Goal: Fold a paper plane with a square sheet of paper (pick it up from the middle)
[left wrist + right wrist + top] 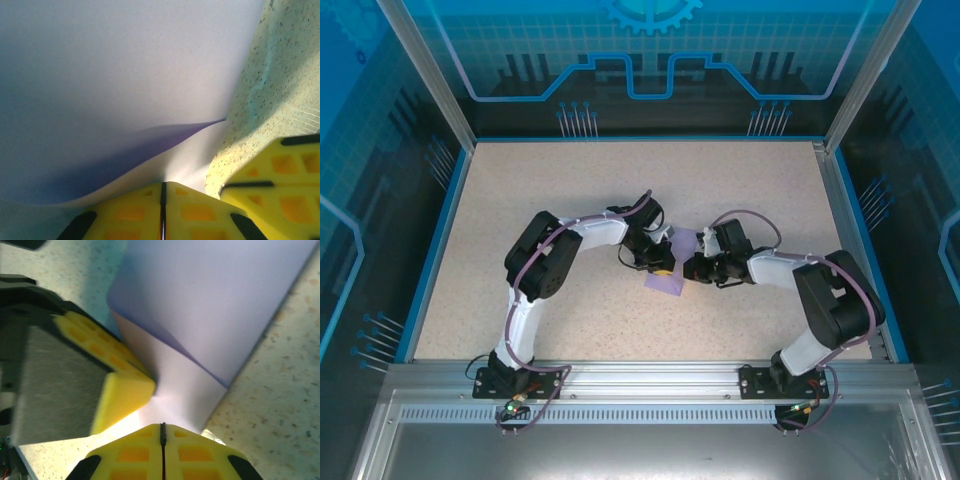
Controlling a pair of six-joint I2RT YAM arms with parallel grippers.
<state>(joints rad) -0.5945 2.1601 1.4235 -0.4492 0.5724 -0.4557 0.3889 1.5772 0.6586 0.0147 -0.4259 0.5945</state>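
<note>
The square sheet of paper (pixel 675 268) is lavender and stands bent up off the table between my two grippers at the table's centre. One layer curls over another, with a shadowed fold line (pixel 165 137) running across it. My left gripper (pixel 163 186) is shut, and the sheet's lower edge meets its yellow tips. My right gripper (pixel 162 426) is also shut, with the pale underside of the paper (pixel 185 385) running into its tips. The left gripper's yellow finger (pixel 122 390) presses the sheet just left of the right gripper's tips. No paper plane shape is visible.
The speckled beige table (pixel 560 190) is ringed by a blue rim and metal frame posts (pixel 435 85). Both arms (pixel 545 265) bend inward from their bases at the near edge, with the right arm's elbow (pixel 835 300) near the right rim.
</note>
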